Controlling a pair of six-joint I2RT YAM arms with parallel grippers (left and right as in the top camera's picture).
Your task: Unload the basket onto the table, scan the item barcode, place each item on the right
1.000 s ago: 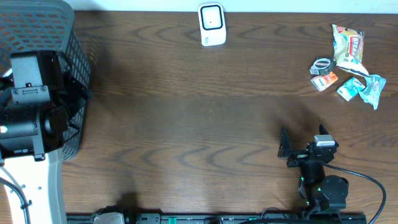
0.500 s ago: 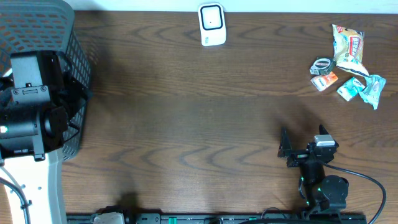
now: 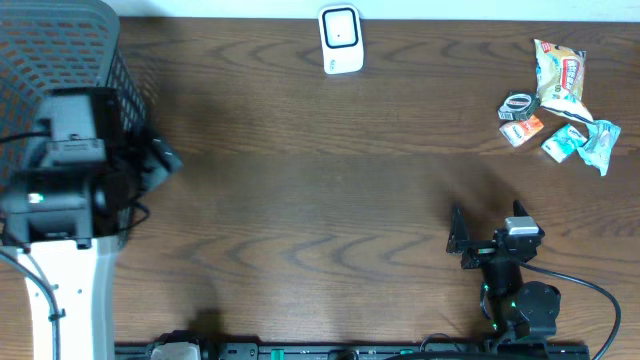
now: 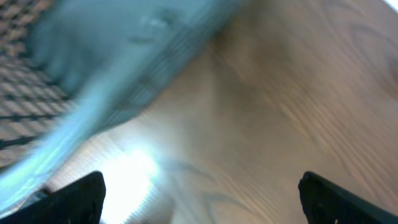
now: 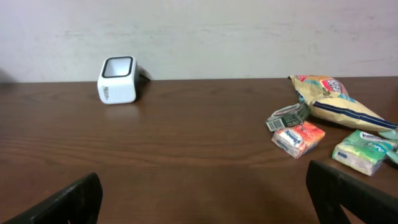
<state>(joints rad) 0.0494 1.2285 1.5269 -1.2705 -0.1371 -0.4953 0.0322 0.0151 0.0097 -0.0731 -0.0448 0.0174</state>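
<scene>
We start at the right hand (image 3: pixel 487 228), low on the worktop (image 3: pixel 300 200) near 5 o'clock in the overhead view. Its two fingers are spread wide and grasp nothing. The left hand (image 4: pixel 208 199), at 9 o'clock beside the grey mesh basket (image 3: pixel 60 60), is likewise released and empty. Its own camera view is blurred.

The items to scan lie in a small heap at 2 o'clock, well apart from both hands: a snack bag (image 3: pixel 560 70), a small grey pack (image 3: pixel 517 104), an orange box (image 3: pixel 525 128) and two green packets (image 3: pixel 565 142). From the right hand the heap sits toward 1 o'clock. The white scanner (image 3: pixel 341 40) stands at 12 o'clock by the far edge, with its dark window tilted upward.

We judge that nothing is picked yet, so the step is the reach. The right hand is nearer. The orange box, on the heap's near side, looks easiest: straddle it squarely and avoid nudging the grey pack just beside it. We cannot see any barcode, so the box may need turning before the window.
</scene>
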